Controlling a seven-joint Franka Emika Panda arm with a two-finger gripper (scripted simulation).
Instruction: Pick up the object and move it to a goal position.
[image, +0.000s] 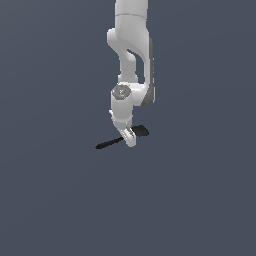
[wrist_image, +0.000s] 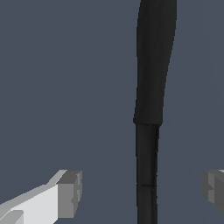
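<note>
Your pincer (wrist_image: 142, 192) stood wide open, gripping nothing, its two fingers (wrist_image: 70, 192) well apart on either side of the utensil (wrist_image: 148, 109). The black utensil (image: 117, 141) lay flat on the bench (image: 50, 200) directly beneath the pincer (image: 130, 140), its slim handle passing between the fingertips and touching neither.

exterior: high, far, looking down on arm | wrist: close, past claw (wrist_image: 140, 192) | shared: utensil (image: 112, 141)
</note>
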